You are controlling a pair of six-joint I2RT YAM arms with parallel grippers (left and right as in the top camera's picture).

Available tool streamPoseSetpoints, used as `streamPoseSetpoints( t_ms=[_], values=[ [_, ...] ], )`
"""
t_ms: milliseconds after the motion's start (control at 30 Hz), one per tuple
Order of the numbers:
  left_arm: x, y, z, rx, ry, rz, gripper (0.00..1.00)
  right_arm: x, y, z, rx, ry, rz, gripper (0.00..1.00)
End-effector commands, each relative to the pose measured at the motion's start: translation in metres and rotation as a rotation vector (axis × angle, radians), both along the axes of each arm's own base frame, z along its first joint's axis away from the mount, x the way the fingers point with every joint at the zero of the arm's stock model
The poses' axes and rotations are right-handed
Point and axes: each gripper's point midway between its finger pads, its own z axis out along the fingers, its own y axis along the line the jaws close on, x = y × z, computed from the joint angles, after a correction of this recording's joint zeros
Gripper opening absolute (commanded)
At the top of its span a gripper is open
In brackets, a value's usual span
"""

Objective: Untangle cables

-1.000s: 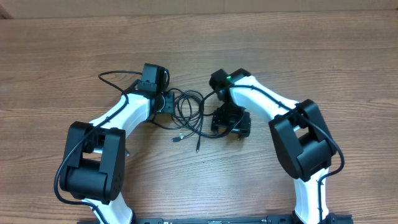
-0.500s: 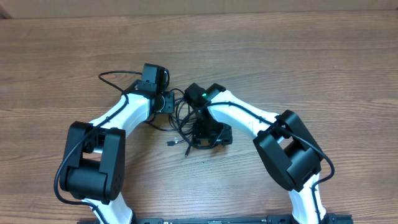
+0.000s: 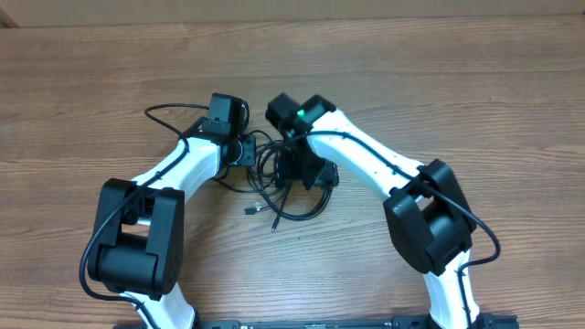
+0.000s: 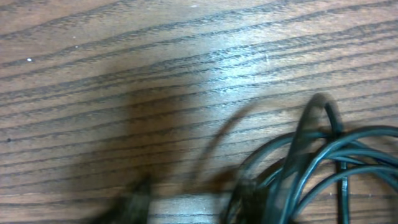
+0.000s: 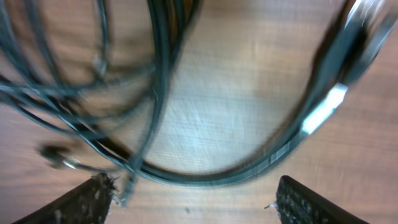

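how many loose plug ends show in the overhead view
2. The first plug end lies just below the cable tangle; the second plug end sits slightly lower, to its right. More may be hidden inside the tangle.

Leftward swing of the right arm [image 3: 366,160]. The right gripper [image 3: 306,175], earlier right of the cables [image 3: 270,169], now hangs over the bundle, close to the left gripper [image 3: 247,151]. The plug ends [image 3: 249,210] sit further left. One loop [image 3: 315,208] now bulges out beneath the right gripper.
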Motion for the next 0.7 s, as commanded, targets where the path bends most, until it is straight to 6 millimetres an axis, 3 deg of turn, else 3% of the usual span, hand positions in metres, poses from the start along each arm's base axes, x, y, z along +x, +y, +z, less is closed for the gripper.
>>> streamPoseSetpoints(
  t_ms=[0, 133, 267, 500, 667],
  values=[
    [0.007, 0.001, 0.002, 0.006, -0.012, -0.014, 0.06, 0.033, -0.005, 0.010, 0.031, -0.099, -0.029, 0.85],
    [0.005, -0.013, 0.005, -0.070, 0.003, -0.047, 0.04, 0.057, -0.021, 0.007, 0.030, -0.147, -0.098, 0.84],
    [0.004, -0.019, 0.010, -0.123, 0.022, -0.060, 0.04, 0.068, -0.050, -0.001, -0.019, -0.146, -0.204, 0.80],
    [0.005, -0.016, 0.017, -0.281, 0.043, -0.054, 0.04, 0.060, -0.087, -0.032, -0.067, -0.081, -0.296, 0.79],
    [0.004, -0.021, 0.032, -0.463, 0.041, -0.117, 0.04, 0.041, -0.079, -0.063, -0.005, -0.028, -0.305, 0.79]
  ],
)
